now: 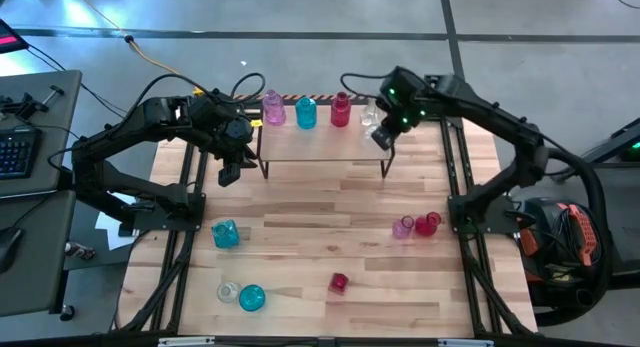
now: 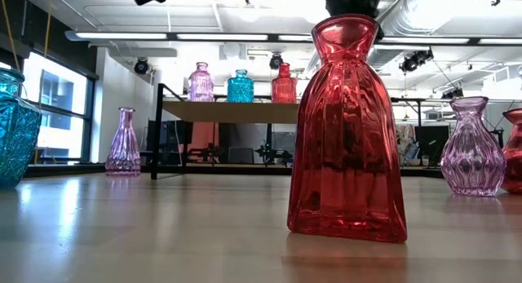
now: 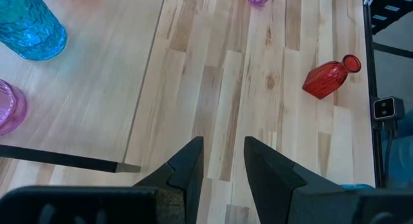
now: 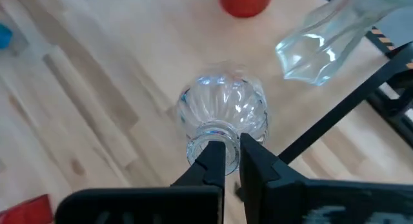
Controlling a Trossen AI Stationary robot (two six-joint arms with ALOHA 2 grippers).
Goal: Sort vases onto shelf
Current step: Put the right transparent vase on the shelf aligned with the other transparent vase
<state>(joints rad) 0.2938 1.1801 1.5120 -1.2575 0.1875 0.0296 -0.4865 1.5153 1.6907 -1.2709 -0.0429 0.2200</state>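
Right wrist view shows the right gripper (image 4: 231, 161) pinched tight on the rim of a clear vase (image 4: 222, 111), whose ribbed body hangs just ahead of the fingertips over the shelf (image 4: 97, 88) top — a second clear vase (image 4: 322, 46) stands upright just beyond it, a red vase (image 4: 245, 1) farther off. From above, the right gripper (image 1: 381, 137) sits at the shelf's (image 1: 320, 147) right end, with pink (image 1: 272, 108), teal (image 1: 305, 113) and red (image 1: 340, 111) vases lined along the back edge. The left gripper (image 1: 228, 173) hovers off the shelf's left end — fingers (image 3: 190, 169) slightly apart, holding nothing.
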